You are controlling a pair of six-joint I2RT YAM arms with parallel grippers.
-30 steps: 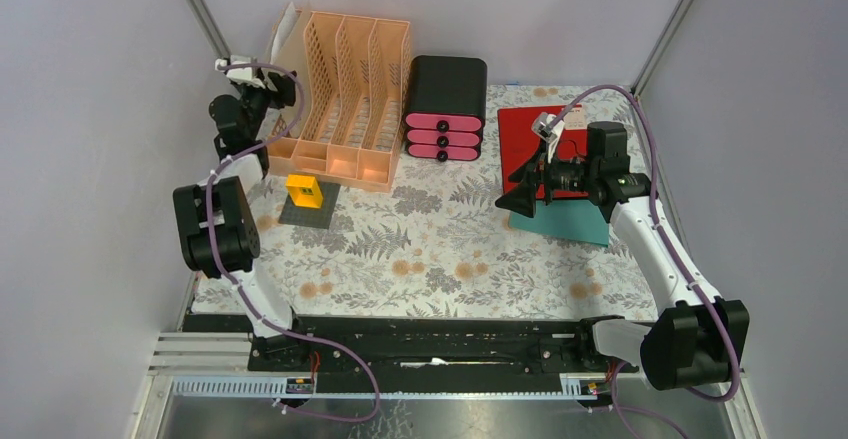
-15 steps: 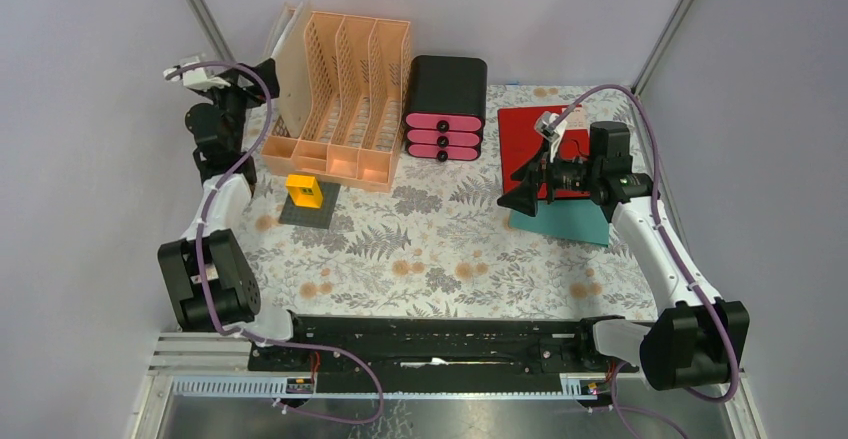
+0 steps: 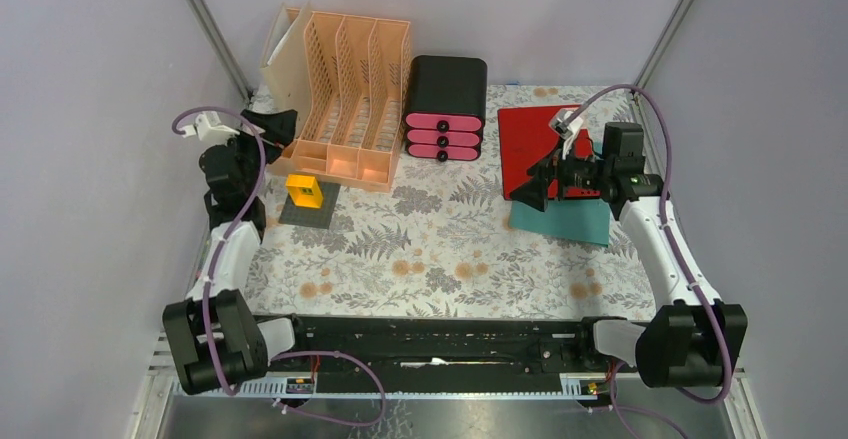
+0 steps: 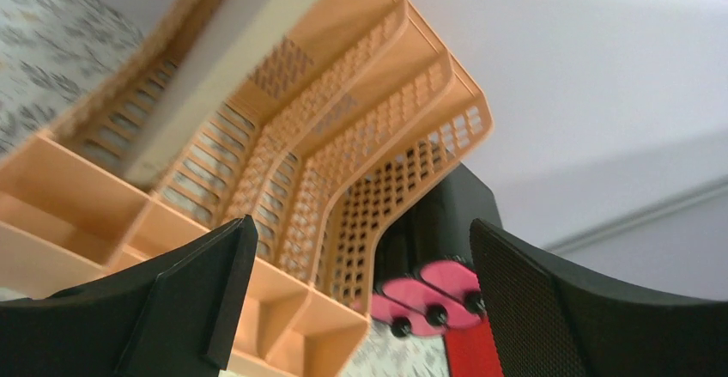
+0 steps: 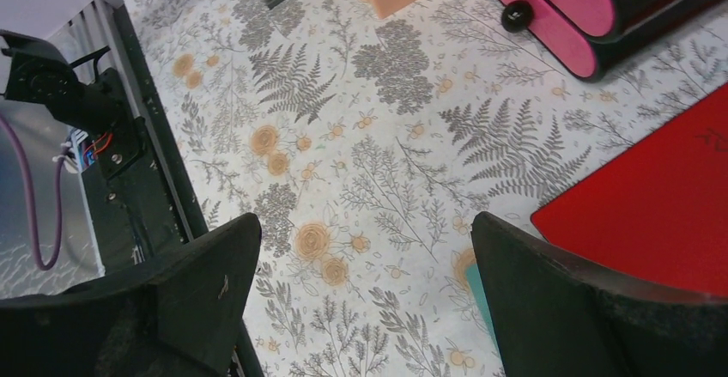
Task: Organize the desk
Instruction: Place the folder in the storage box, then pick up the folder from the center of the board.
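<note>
Jaws spread wide on both: L gripper (image 3: 282,124) by orange rack (image 3: 350,109), R gripper (image 3: 528,194) above desk (image 3: 440,249)

The desk (image 3: 440,249) carries an orange rack (image 3: 345,109), drawer box (image 3: 446,84), red folder (image 3: 525,134), teal book (image 3: 575,221) and grey plate (image 3: 310,216).

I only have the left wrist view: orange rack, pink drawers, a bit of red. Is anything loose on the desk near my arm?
Observer: Yes. A yellow block sits on a dark grey plate on the desk, just in front of the rack.
Operator: What is that red thing?
Observer: A flat red folder lying right of the drawer box, with a teal book at its near edge.
Operator: Where is the other arm?
Observer: The right fingers are open, holding nothing, above where those two meet.
</note>
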